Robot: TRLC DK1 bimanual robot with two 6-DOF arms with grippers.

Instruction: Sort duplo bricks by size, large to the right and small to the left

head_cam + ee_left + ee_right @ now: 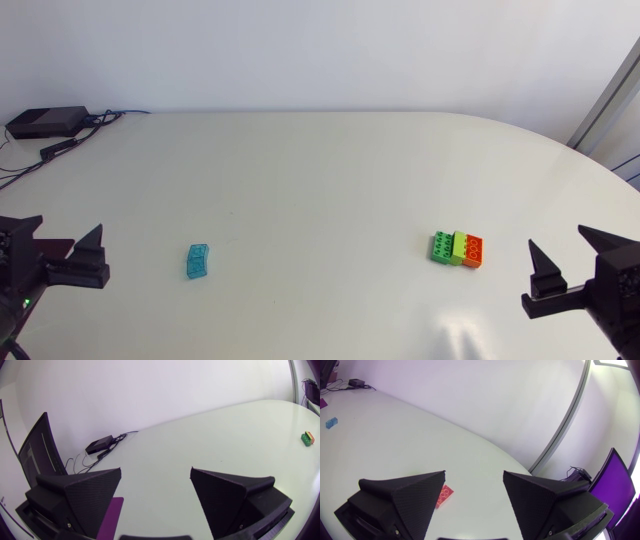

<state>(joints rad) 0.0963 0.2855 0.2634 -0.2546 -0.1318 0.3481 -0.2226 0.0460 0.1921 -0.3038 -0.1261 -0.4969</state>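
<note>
Two matte black grippers sit at the near edge of the pale white table [320,180], one at each side. The left gripper [70,226] has its two wedge fingers spread wide, with only bare tabletop between them; it holds and touches nothing. In its own wrist view a flat purple strip [111,515] lies on the table just beside one finger. The right gripper [555,238] is spread just as wide and is likewise empty.

There are four bricks in all. One small translucent blue brick [199,261] lies alone on the left half of the table, to the right of the left gripper and apart from it. Three opaque bricks stand in a tight row on the right half, touching side by side: a dark green brick [441,247], a lime-green brick [459,248] and an orange brick [474,251]. The row is near the right gripper, and in the right wrist view the orange one shows just past the edge of a finger.

Farthest off, at the table's back left corner, is one flat black box [45,122] with dark cables [108,117] running from it.
</note>
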